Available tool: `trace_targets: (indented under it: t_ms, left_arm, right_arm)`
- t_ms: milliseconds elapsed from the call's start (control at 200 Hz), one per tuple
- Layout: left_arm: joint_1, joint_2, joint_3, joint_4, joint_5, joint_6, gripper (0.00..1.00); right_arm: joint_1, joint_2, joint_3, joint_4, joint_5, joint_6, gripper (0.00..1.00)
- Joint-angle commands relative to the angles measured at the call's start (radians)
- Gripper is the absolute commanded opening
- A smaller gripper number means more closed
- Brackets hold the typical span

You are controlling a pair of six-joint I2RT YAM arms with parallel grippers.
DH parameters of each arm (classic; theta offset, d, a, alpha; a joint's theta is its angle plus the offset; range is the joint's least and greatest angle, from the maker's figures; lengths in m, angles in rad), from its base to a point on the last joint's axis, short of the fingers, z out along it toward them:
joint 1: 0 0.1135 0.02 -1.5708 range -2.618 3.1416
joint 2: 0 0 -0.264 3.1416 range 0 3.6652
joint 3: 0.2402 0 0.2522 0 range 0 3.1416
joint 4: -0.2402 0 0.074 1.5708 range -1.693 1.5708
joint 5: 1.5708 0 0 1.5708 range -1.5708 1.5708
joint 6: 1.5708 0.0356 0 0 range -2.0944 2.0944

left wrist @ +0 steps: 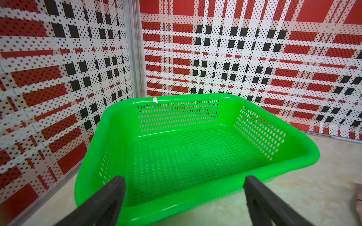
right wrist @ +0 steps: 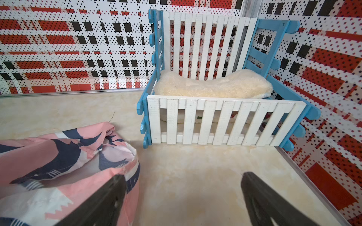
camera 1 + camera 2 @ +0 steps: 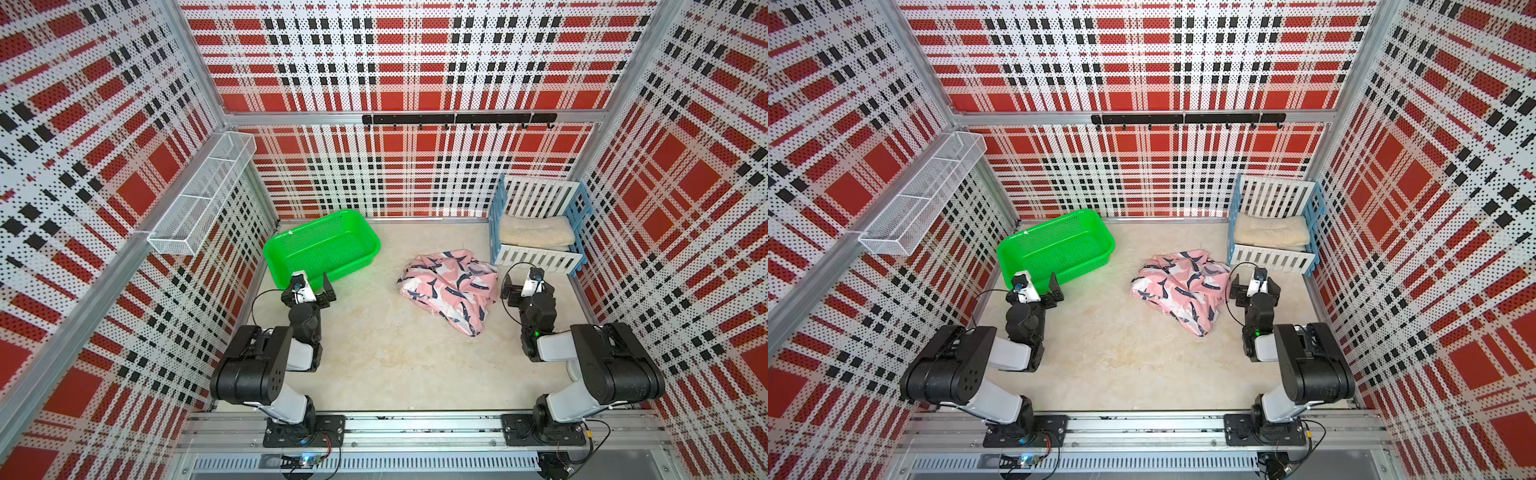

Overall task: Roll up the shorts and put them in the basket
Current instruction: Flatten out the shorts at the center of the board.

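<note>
The shorts (image 3: 451, 286) (image 3: 1183, 286) lie crumpled in a loose heap on the beige table, right of centre; they are pink with navy-and-white sharks. My right gripper (image 3: 527, 276) (image 3: 1255, 282) stands open just to the right of the heap. In the right wrist view the shorts (image 2: 58, 162) lie beside one finger of the right gripper (image 2: 182, 176), and only bare table shows between the jaws. My left gripper (image 3: 307, 279) (image 3: 1036, 279) (image 1: 183, 179) is open at the near rim of the green basket, far from the shorts.
The green basket (image 3: 376, 245) (image 3: 1111, 245) (image 1: 182, 97) stands empty at the back left. A blue-and-white slatted crate (image 3: 540, 259) (image 2: 215, 121) holding a folded beige towel (image 3: 536, 232) (image 2: 211, 86) stands in the back right corner. A wire shelf (image 3: 203, 195) hangs on the left wall.
</note>
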Motion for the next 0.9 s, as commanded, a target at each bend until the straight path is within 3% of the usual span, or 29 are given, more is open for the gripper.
trace_targets:
  t_ms: [0, 892]
  left_arm:
    - [0.007, 0.001, 0.01, -0.009, 0.007, -0.001, 0.99]
    - [0.013, 0.0, 0.01, -0.009, 0.021, -0.004, 0.99]
  right_arm:
    - [0.005, 0.008, -0.01, 0.016, 0.006, 0.007, 0.99]
    - [0.005, 0.009, -0.01, 0.015, 0.007, 0.007, 0.99]
